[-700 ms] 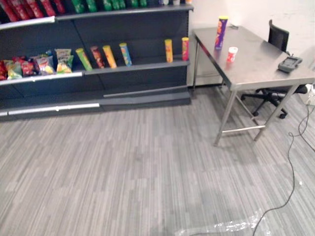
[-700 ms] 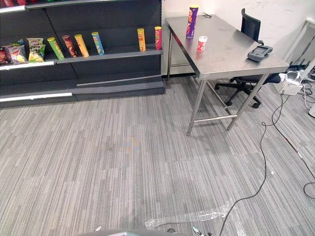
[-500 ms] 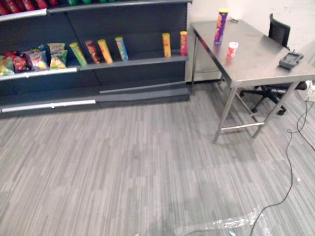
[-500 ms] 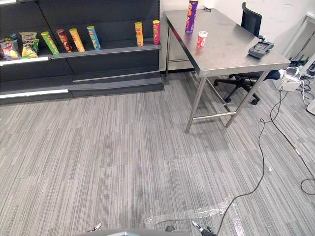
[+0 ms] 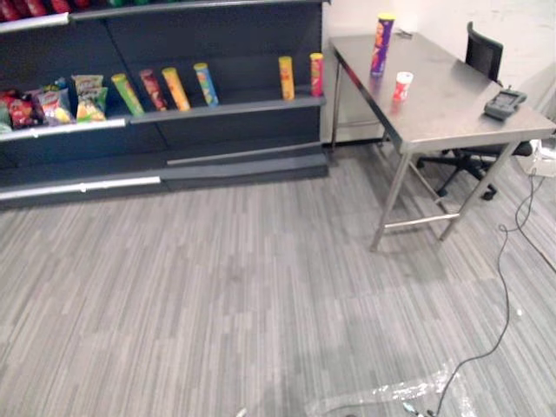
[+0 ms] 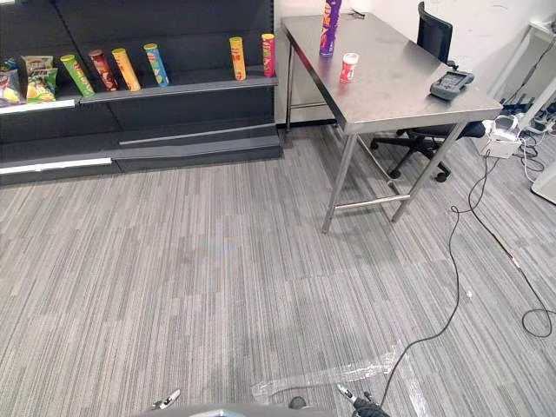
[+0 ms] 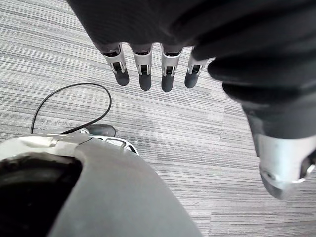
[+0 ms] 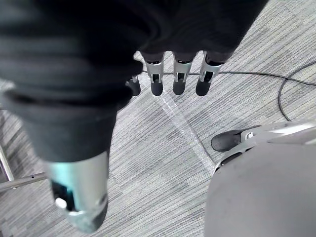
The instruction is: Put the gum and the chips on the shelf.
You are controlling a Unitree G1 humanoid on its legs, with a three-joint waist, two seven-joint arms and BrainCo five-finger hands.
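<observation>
- The steel table [image 5: 452,100] sat off to the robot's right. Both target items were on top of it, toward its far end.
- The chips can [image 5: 380,43], a tall purple tube, stood upright near the table's far left corner.
- The gum tub [image 5: 401,86], a small red and white one, stood upright on the table too. It was near the chips can but not touching it, a bit closer to the robot.
- A dark handset [image 5: 504,102] lay by the table's right edge, well apart from the gum tub. A black office chair [image 5: 483,54] stood behind the table on that side.
- The shelf [image 5: 228,108] ran off to the left of the table, its end just beside the table's far left leg.
- A row of tube cans [image 5: 176,89] stood on that shelf, with snack bags [image 5: 61,102] at the end farthest from the table.
- Left hand [image 7: 144,66]: fingers straight and loose over the grey carpet [image 7: 163,128], thumb out to the side, nothing in it.
- Right hand [image 8: 178,74]: same deal, fingers relaxed, empty, over carpet.
</observation>
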